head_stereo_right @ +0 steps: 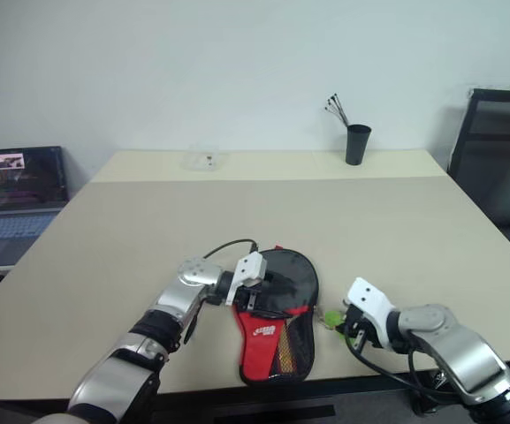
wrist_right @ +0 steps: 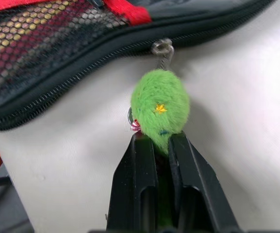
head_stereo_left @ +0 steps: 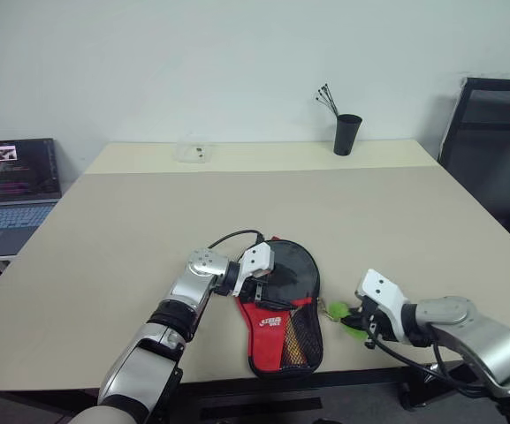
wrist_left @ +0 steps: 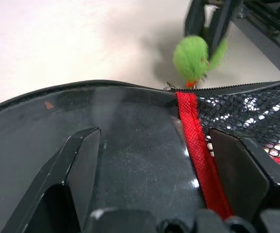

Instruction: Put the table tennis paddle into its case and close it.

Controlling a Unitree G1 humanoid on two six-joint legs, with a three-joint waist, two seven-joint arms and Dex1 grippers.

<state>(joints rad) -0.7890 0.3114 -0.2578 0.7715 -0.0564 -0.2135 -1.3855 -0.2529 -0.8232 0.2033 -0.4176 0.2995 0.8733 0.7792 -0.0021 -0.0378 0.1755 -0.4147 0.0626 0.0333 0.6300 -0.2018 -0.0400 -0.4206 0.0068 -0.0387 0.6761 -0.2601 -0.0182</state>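
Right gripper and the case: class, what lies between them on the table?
In the right wrist view, the green fuzzy charm lies between; the right gripper is shut on its near end, and a small metal link joins it to the case.

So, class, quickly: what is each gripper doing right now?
Left gripper: open, fingers over the case.
Right gripper: shut on the green fuzzy zip charm.

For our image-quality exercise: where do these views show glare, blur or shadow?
Left wrist view: glare streaks on the case, and the green pompom is blurred. Right wrist view: the pompom is sharp, casting a soft shadow on the table. Head views: even lighting, faint shadows under both arms.
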